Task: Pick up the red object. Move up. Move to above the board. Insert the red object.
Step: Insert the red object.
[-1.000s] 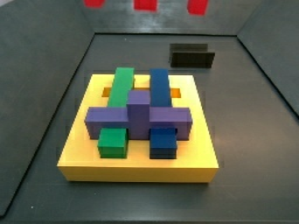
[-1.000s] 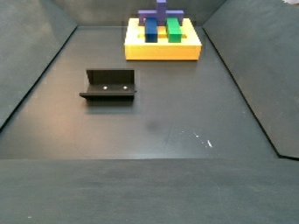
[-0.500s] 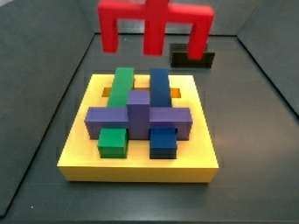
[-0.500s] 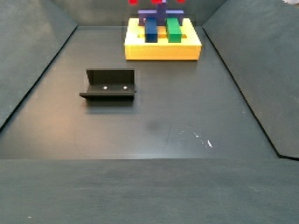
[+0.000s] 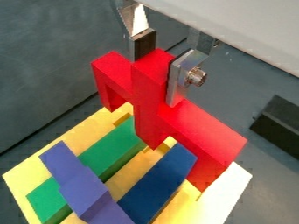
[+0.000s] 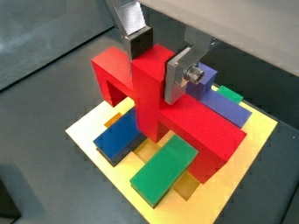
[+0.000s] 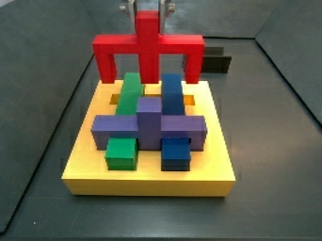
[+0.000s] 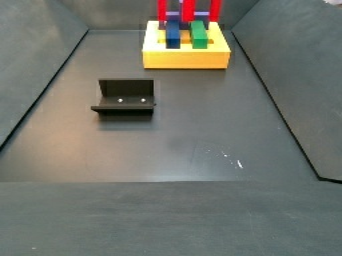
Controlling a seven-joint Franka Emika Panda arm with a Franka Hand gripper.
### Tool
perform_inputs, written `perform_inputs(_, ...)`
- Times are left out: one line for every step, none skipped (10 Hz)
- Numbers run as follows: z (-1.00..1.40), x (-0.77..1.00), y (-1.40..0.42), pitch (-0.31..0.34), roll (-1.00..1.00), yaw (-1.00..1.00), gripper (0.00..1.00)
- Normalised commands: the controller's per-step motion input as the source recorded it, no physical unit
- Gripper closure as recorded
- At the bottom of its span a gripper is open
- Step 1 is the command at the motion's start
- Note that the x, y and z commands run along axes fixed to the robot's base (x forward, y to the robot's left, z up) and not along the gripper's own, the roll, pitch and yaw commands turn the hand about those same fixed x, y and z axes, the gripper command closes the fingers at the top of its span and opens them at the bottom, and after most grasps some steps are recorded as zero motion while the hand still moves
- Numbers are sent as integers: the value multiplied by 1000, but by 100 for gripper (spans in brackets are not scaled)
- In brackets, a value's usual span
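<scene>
Lower than half a second ago, the red object [image 7: 149,54] has come down from high above the board [image 7: 151,175] and now hangs just over its far end, legs pointing down. The gripper [image 5: 159,61] is closed on the upright stem, its silver fingers [image 6: 177,73] pressing either side, as both wrist views show; in a side view the gripper [image 7: 149,9] sits at the top of the picture, directly over the board's far end.

This looks like the start of the insert step. To do it well, the two legs must line up with the open slots at the board's far end, outside the green block [image 7: 130,91] and the blue block [image 7: 170,90]. In a wrist view the legs seem to straddle both bars, which is promising, though whether they are touching the board yet cannot be told. Descend straight and slowly, keep the piece level with no twist, and let go only once it is seated. The fixture [image 8: 124,98] lies well away from the board and is no obstacle.
</scene>
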Motion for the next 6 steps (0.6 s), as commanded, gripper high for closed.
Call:
perform_inputs(-131, 186, 0, 0, 97, 91, 100)
perform_inputs(-140, 217, 37, 9, 111, 49, 100)
perform_inputs(-71, 271, 80, 47, 56, 0, 100)
perform_inputs(-86, 257, 51, 34, 24, 0, 100)
perform_inputs(-137, 66, 71, 0, 16, 0, 100)
perform_inputs(-143, 60, 49, 0, 7, 0, 100)
